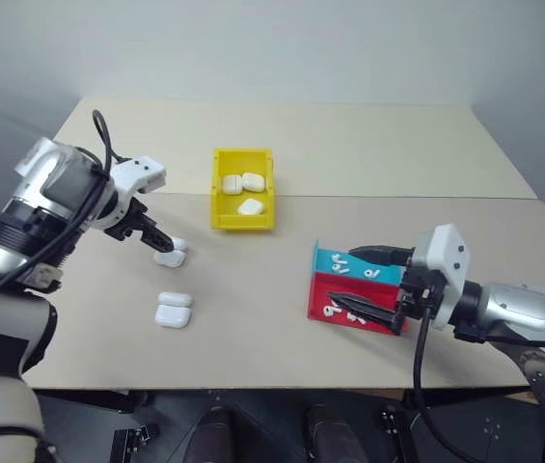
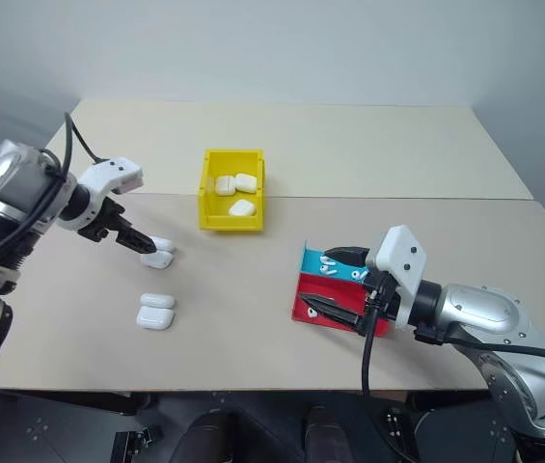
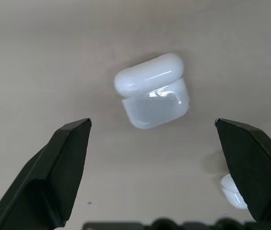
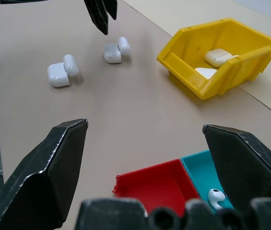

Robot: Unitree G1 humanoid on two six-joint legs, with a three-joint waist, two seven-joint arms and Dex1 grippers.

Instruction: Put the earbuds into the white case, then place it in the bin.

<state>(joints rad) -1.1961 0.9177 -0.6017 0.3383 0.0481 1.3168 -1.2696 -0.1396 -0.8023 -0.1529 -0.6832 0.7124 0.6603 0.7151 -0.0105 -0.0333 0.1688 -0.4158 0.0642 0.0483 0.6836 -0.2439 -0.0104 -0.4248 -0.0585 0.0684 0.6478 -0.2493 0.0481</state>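
Note:
Two white cases lie with lids flipped open on the tan table: one (image 1: 171, 257) just under my left gripper (image 1: 159, 245), the other (image 1: 173, 311) nearer the front edge. In the left wrist view the first case (image 3: 152, 91) lies between and beyond the open fingers (image 3: 63, 163), untouched. The yellow bin (image 1: 220, 193) stands behind them, holding three closed white cases. Tiny white earbuds (image 1: 368, 273) lie in the red and blue tray (image 1: 349, 294). My right gripper (image 1: 370, 284) hovers open over that tray, holding nothing. Several earbuds show in the blue compartment.
The table is made of two tan boards with a seam under the bin. The tray sits near the front right edge. Bare tabletop (image 1: 253, 289) separates the cases from the tray.

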